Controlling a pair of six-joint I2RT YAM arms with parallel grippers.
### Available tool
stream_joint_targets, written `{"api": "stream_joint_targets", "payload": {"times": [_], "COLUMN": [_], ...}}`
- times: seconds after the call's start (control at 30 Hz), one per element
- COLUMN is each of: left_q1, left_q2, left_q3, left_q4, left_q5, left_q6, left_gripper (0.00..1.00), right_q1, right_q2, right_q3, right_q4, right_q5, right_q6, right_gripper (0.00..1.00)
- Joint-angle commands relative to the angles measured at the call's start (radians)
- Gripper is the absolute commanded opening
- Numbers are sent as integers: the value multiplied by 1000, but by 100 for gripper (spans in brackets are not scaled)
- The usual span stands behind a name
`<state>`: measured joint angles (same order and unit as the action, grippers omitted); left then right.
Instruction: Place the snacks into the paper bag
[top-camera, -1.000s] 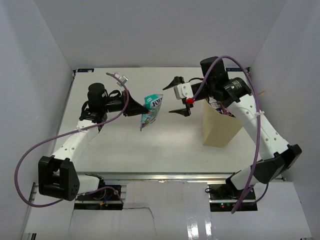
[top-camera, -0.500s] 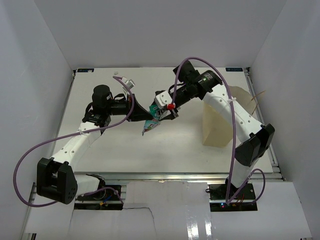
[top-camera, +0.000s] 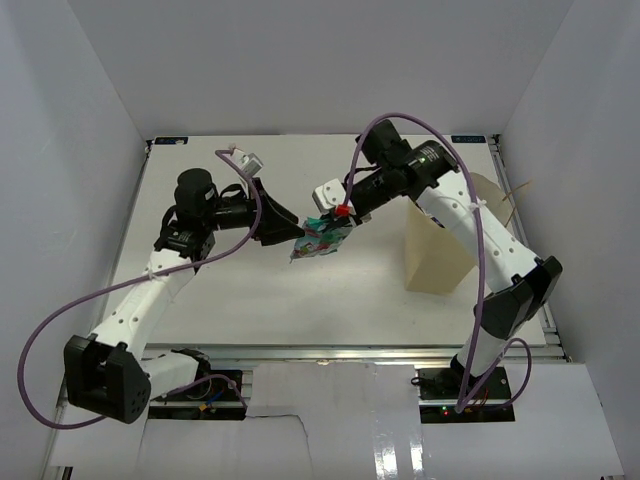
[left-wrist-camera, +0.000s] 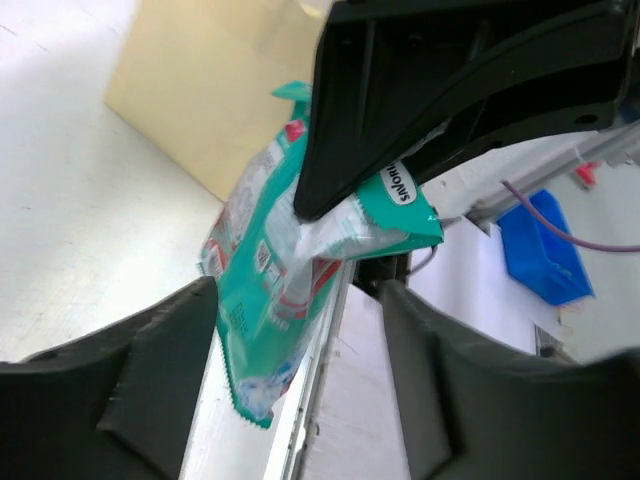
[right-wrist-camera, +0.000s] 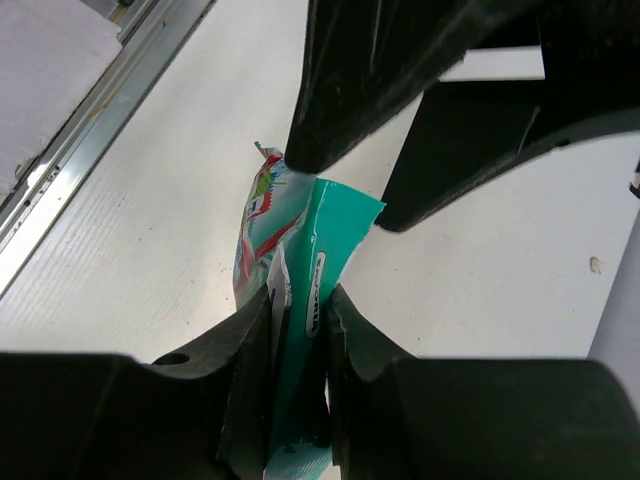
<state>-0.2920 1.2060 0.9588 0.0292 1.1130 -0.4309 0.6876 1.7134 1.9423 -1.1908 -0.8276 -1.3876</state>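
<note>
- Top view: we see the pale teal packet (top-camera: 322, 240) held in the air over the middle of the worktop (top-camera: 250, 300), between the left gripper (top-camera: 297, 232) and the right gripper (top-camera: 335, 215). The paper bag (top-camera: 440, 260) stands upright near the right edge, well apart from the packet.
- Left wrist view: the left gripper (left-wrist-camera: 298, 300) has its jaws spread wide. The packet (left-wrist-camera: 265, 270) hangs between them, and we cannot tell whether one edge brushes a finger. A finger of the right gripper (left-wrist-camera: 345, 225) is pressed on the packet's upper part, with the bag (left-wrist-camera: 210, 90) behind it.
- Right wrist view: the right gripper (right-wrist-camera: 298, 310) is closed tight on the packet (right-wrist-camera: 325, 250), near one end. The left gripper (right-wrist-camera: 340, 190) straddles the other end, parted.
- What we think could go wrong:
  - A left finger could snag the film as that arm backs off and drag the packet out of the narrow end grip.
  - The loose end could swing on the way to the right edge, catch the bag's rim, and fold the rim or tip the bag.
</note>
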Motion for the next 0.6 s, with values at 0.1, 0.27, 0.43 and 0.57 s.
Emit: {"api": "stream_joint_targets", "payload": {"times": [0.1,0.27,0.43,0.57], "left_q1": [36,45,45,45], "left_q2": [-221,-315,-338,-333], "left_q3": [54,-3,-112,-147], "left_q4": [-138,-163,-129,-98], "left_q5": [-307,-479,-521,-528], "left_q6": [170,216,166,139], "left_gripper": [94,98,98,98], "right_q1": [-94,-244,-387,-462], "right_q2": [-179,-356,-549,-643], "right_q3": [26,-15,-166,-247], "right_q4": [180,515,825,861], "right_q5": [-70,-66,552,818], "right_q6": [267,755,1175,1200], "right_gripper": [8,8,8,8]}}
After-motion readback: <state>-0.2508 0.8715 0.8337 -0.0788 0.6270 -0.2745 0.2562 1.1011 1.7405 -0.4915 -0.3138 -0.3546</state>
